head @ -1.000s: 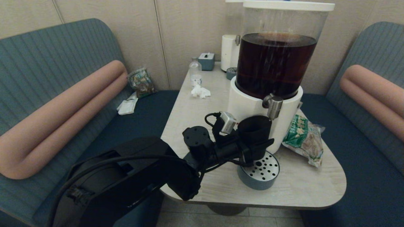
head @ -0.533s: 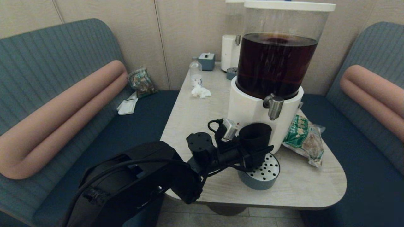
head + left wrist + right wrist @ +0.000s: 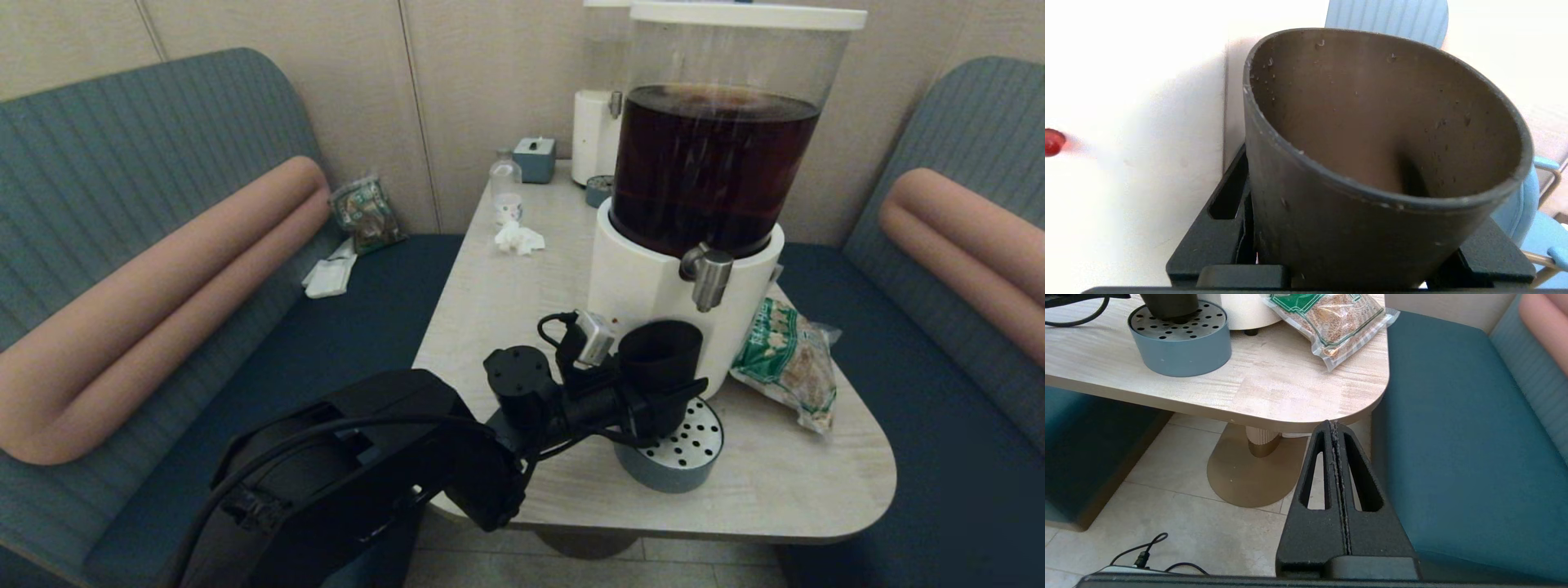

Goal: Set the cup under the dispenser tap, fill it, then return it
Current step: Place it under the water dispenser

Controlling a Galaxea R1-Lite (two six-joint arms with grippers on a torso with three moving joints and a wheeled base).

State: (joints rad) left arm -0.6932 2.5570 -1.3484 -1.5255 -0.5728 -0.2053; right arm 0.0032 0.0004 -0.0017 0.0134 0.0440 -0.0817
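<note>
The cup (image 3: 660,353), a dark tapered tumbler, stands upright on the perforated drip tray (image 3: 690,453) against the dispenser's white base (image 3: 641,286). My left gripper (image 3: 663,400) is shut on the cup's lower half, one finger on each side. The steel dispenser tap (image 3: 707,278) hangs just above the right edge of the cup's rim. In the left wrist view the cup (image 3: 1372,163) fills the frame between the gripper (image 3: 1355,245) fingers; no liquid surface shows inside. My right gripper (image 3: 1333,426) is parked shut below the table's near corner.
A green snack bag (image 3: 788,359) lies right of the dispenser. At the table's (image 3: 506,294) far end are a small clear bottle (image 3: 505,189), a crumpled tissue (image 3: 518,238), a tissue box (image 3: 535,157) and a second white dispenser (image 3: 592,135). Benches flank the table.
The left gripper has lowered the cup a little toward the drip tray, widening the gap under the tap. The right arm has not moved.
</note>
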